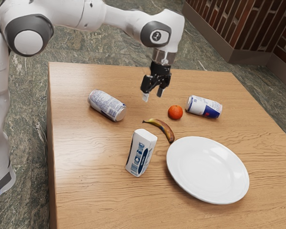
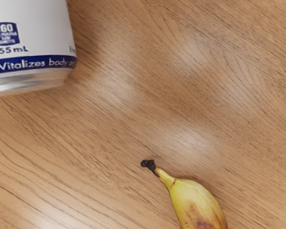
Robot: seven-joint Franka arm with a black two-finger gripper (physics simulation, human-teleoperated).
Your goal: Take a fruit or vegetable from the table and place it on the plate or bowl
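Note:
A small spotted yellow banana (image 1: 161,128) lies on the wooden table, just off the far-left rim of the white plate (image 1: 207,169). An orange (image 1: 175,112) sits a little beyond the banana, toward the exterior view's right. My gripper (image 1: 152,95) hangs open above the table, beyond the banana and to the left of the orange, holding nothing. In the wrist view the banana's stem end (image 2: 193,201) shows below my hand, and a lying can (image 2: 28,43) is off to one side.
A silver-blue can (image 1: 107,105) lies on its side at the exterior view's left. Another can (image 1: 204,107) lies right of the orange. A white and blue carton (image 1: 140,152) stands left of the plate, close to the banana. The table's far edge is behind the gripper.

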